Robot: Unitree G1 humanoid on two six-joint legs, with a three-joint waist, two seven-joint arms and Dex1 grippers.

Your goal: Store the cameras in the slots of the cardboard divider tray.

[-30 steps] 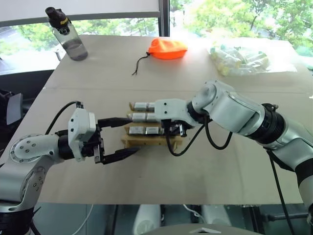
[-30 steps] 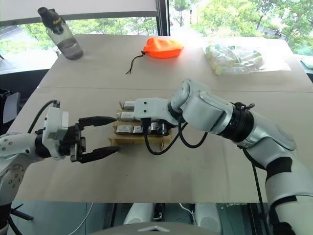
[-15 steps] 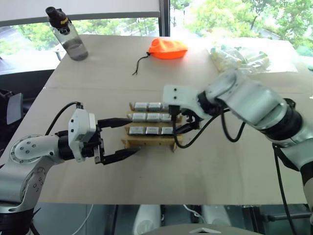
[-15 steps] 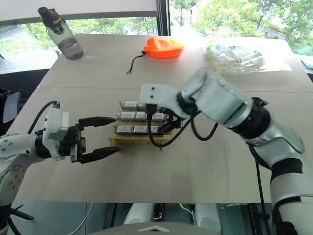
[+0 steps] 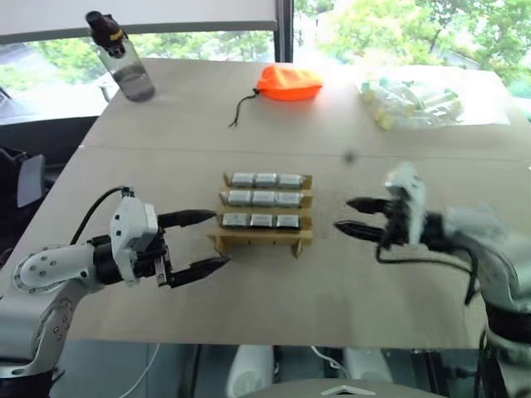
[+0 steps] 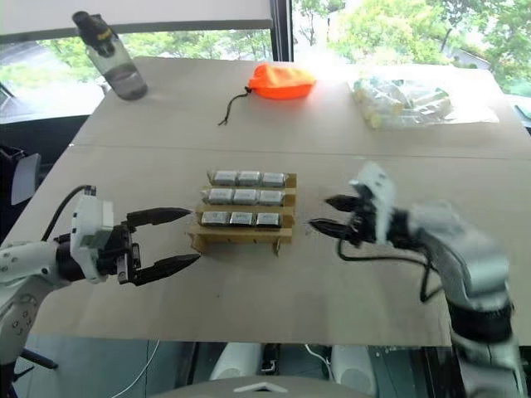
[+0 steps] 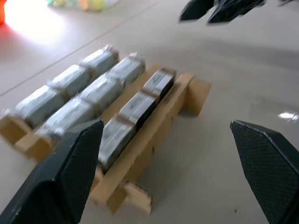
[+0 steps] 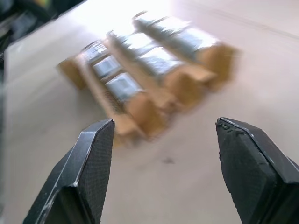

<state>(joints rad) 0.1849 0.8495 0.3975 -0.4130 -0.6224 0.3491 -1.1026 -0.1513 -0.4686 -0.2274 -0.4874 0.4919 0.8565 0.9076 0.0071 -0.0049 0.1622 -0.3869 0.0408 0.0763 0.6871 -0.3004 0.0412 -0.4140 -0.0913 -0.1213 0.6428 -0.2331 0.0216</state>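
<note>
Pincers: left pincer [image 5: 202, 242] hangs low over the tabletop [image 5: 348, 282] just to the left of the tray, its two black fingers spread wide with nothing between them; right pincer [image 5: 355, 217] stands off to the tray's right, clear of it, fingers parted and empty too.
Cameras: nine silver-grey cameras [image 5: 265, 199] sit in the cardboard divider tray [image 5: 259, 240], three to a row across three stepped rows; from where I stand every slot looks filled.
Tray: it rests on the middle of the tabletop, between the two pincers and touched by neither.
Step in hand: by my reading the storing is done, since no loose camera lies anywhere on the tabletop; both arms look to be at the point of standing clear.
Next move: I'd judge little is called for beyond keeping the fingers off the tray so no block gets nudged out of its slot, and perhaps checking that each one is seated.
Surface: plain tan board with a seam running across behind the tray.
Far side: dark-capped water bottle [image 5: 122, 55] at the left corner, an orange pouch [image 5: 287, 83] with a black cord in the middle, a clear bag of pale cylinders [image 5: 412, 101] to the right.
Room: windows behind with green trees outside.
</note>
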